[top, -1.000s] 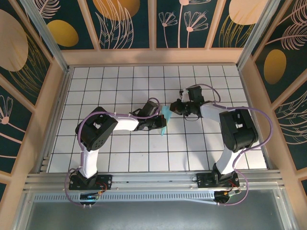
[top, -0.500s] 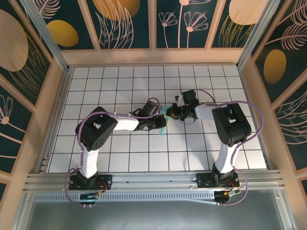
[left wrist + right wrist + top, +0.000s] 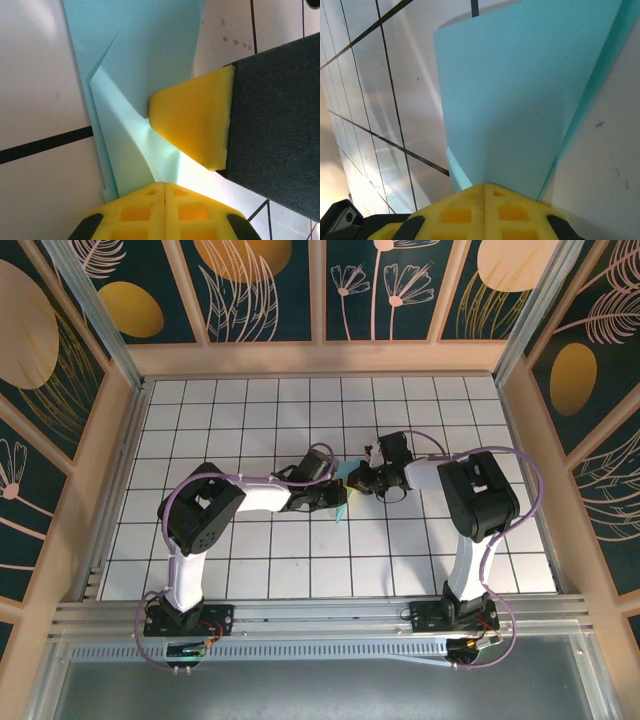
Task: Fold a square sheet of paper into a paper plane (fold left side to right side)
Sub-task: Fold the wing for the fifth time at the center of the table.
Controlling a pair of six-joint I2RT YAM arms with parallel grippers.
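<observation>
The left gripper pinches the folded light-blue sheet of thin paper under its yellow pad, the sheet lying ahead on the white gridded desk. The right gripper faces it, just beside. Its fingers are shut at the paper.

Left tool and right tool meet, both clamped.

- The paper sits on the middle of the table.
- The left gripper meets the paper's left side, and the right gripper its right side, slightly farther back.
</observation>
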